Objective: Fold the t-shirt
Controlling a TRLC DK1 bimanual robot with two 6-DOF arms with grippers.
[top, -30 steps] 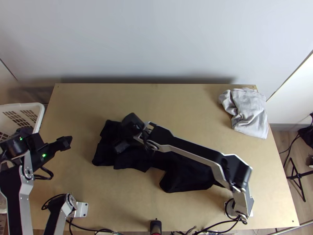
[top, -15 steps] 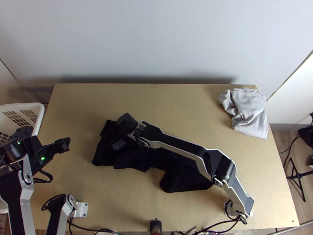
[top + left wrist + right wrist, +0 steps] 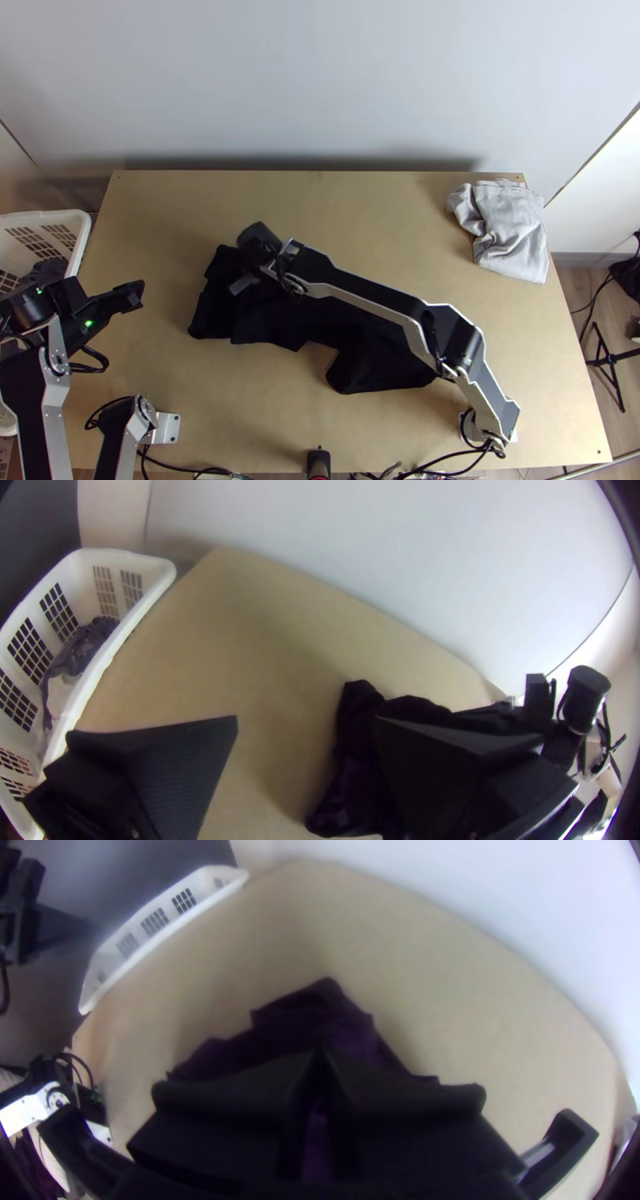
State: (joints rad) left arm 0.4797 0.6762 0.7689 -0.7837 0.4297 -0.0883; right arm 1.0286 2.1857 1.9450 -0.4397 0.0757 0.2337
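The dark t-shirt (image 3: 368,364) lies with uneven, partly folded edges on the table (image 3: 360,208), from the left of the centre towards the lower middle of the frame. Above its left part is the right gripper (image 3: 246,266), with its fingertips brought together, but if some cloth is between them, I cannot tell. At the left of the frame, the left gripper (image 3: 134,295) stands open, near the white basket (image 3: 85,232).
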